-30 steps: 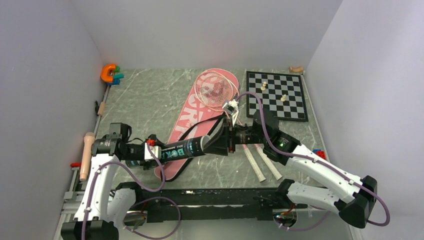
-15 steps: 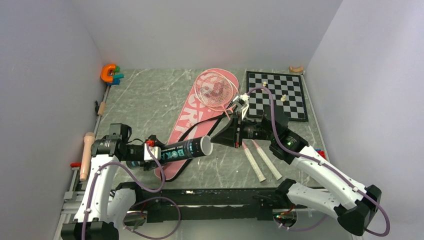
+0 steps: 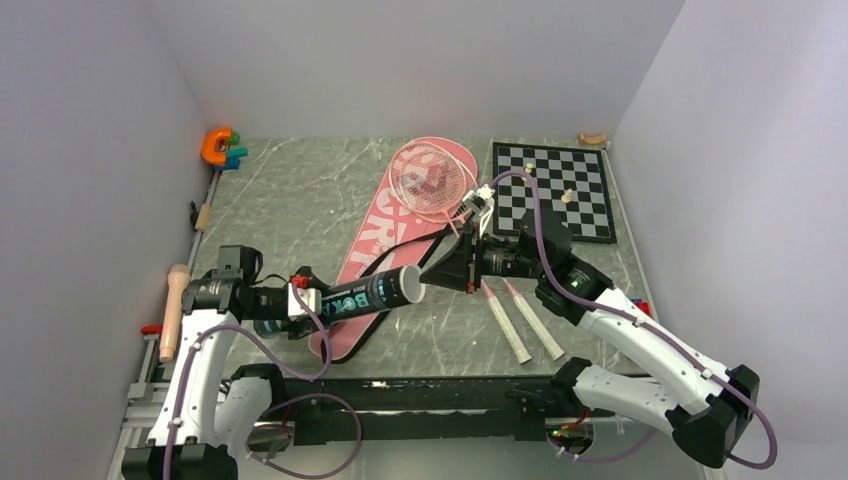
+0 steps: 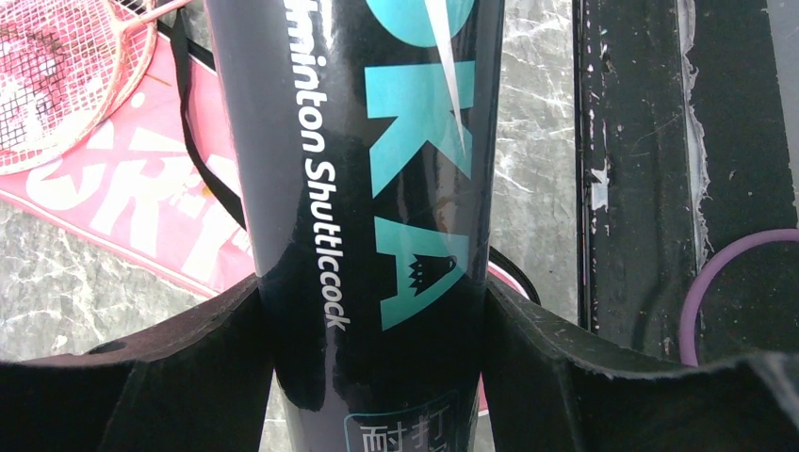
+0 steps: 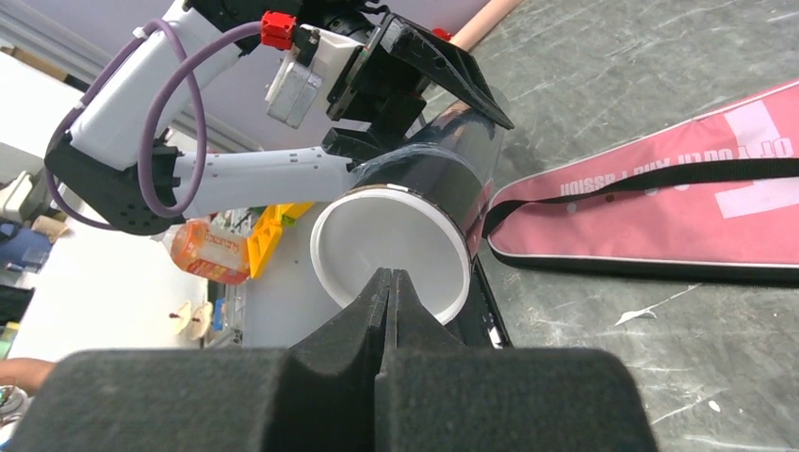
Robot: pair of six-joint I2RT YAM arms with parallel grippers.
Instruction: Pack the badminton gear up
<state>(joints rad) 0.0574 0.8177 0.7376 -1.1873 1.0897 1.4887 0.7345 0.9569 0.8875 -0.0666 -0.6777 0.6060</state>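
Tube status: the long black shuttlecock tube (image 3: 368,294), glossy, with teal lettering and white "Badminton Shuttlecock" print, is in your left gripper (image 3: 325,302). Its jaws are clamped on the barrel's two sides, near the left end. The tube is held clear of the table, above the narrow end of the long pink "SPORT" racket bag (image 3: 385,230).

The tube mouth has a white rim. The right wrist view looks straight at it and shows smooth white within the rim. You can't tell whether that is a cap, lining or something sitting deeper in.

Your right gripper (image 3: 428,275) is pinched fully closed with nothing between the pads. Its tips are just in front of the tube mouth and apart from it.

The tube's long axis runs roughly left to right in the top view. The mouth end points right, toward the right gripper, and angles slightly away from the bases.

The bag lies flat on the grey marbled table on a diagonal, narrow end near left, wide end far centre, black strap trailing along it. You can't tell whether anything is inside.

The two thin pink-and-white rackets (image 3: 432,178) lie with their heads stacked on top of the bag's wide end. The shafts run off it toward near right. The white grips rest on the table just beside the right arm.

A black-and-white chessboard (image 3: 556,192) with pale pieces sits far right.
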